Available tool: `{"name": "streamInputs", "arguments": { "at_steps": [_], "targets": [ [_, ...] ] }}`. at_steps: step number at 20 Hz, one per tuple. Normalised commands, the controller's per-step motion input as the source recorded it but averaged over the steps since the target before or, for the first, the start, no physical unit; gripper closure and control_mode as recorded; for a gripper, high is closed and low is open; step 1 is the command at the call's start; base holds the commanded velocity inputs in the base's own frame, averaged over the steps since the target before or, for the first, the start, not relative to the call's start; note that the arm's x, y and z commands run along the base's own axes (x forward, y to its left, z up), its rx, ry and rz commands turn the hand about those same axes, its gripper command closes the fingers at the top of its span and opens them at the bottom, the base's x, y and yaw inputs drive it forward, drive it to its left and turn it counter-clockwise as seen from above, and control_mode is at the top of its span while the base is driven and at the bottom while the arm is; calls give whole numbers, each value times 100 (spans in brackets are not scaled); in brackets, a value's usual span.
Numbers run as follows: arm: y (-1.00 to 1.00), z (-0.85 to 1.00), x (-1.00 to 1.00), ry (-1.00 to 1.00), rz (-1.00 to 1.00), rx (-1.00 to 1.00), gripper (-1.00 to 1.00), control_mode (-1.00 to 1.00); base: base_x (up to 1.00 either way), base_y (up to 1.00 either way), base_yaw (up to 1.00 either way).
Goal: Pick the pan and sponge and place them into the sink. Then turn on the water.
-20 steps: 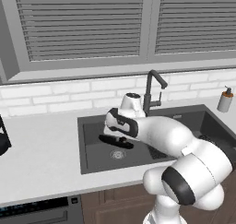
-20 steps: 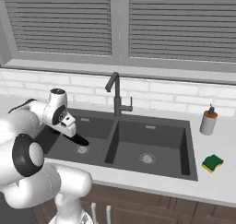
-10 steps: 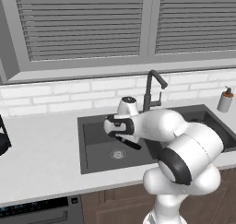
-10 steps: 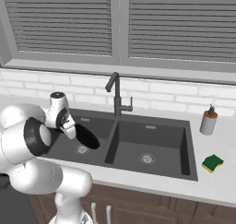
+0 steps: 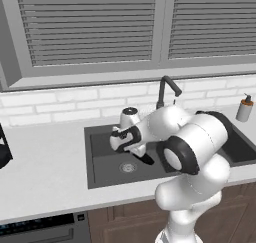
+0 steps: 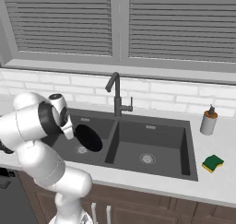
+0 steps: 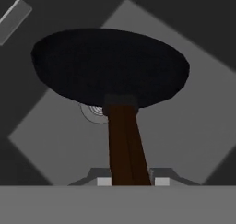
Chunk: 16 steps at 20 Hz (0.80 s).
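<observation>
Right now your pan [image 7: 110, 66] hangs over the left basin of the sink [image 6: 152, 128], held by its reddish-brown handle [image 7: 123, 144], which runs down between the gripper [image 7: 129, 181] tips; the jaws are pinched tight on that handle. From the hand camera you see the pan's black round body end-on, with the basin's round drain [image 7: 93, 112] partly hidden behind it. In the right base view the pan [image 6: 88, 138] shows as a dark oval tilted on edge above the left basin, and the white gripper itself can be seen beside it. In the left base view, little of the pan can be made out beside the hand. Your sponge [image 6: 212, 163] lies on the pale counter [image 6: 221, 181] right of the sink, near the soap bottle [image 6: 209, 120]. Behind the faucet [image 6: 115, 95] you have white brick tiling and shuttered windows.
</observation>
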Motion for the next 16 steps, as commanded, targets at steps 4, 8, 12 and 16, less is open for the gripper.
{"name": "streamInputs", "arguments": {
  "at_steps": [4, 8, 12, 16],
  "targets": [
    [0, -24, 3, 9, -10, 0, 100, -100, 0, 0, 0],
    [0, -41, -7, 14, -9, 0, 100, -100, 0, 0, 0],
    [-4, -40, -24, 8, -20, 1, 100, -100, 0, 0, 0],
    [-16, -16, -2, 5, -21, 0, 100, -100, 0, 0, 0]
  ]
}}
